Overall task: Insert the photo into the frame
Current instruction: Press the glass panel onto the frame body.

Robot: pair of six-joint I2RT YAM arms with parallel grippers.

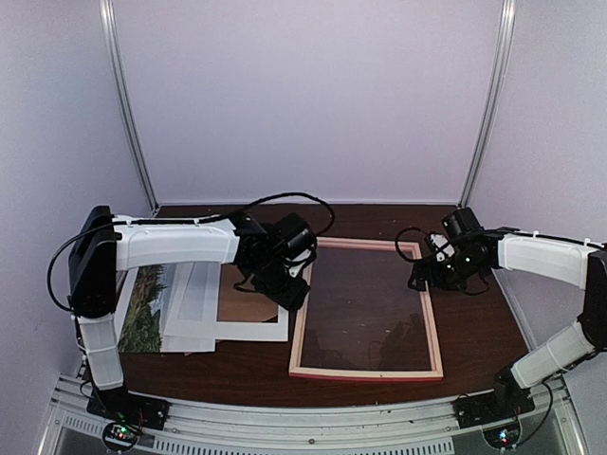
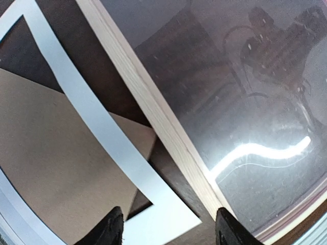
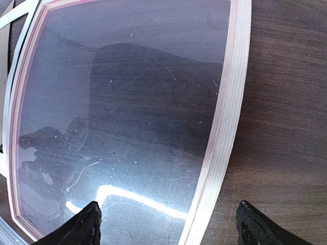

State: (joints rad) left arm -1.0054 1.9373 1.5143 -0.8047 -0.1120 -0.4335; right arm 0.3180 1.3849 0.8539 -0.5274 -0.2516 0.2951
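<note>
Pale pinkish wooden rectangular frame: left hand open over left rail, white card mat edge just beside; right hand open over right rail (dark wooden bench showing outboard).

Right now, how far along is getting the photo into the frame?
Done: the frame lies back up, glass in. In hand: nothing; the left gripper hangs open over a corner of the white mat beside the frame, the right gripper open over the right rail. Left: the photo, far left partly under a white sheet, has yet to go in.
</note>
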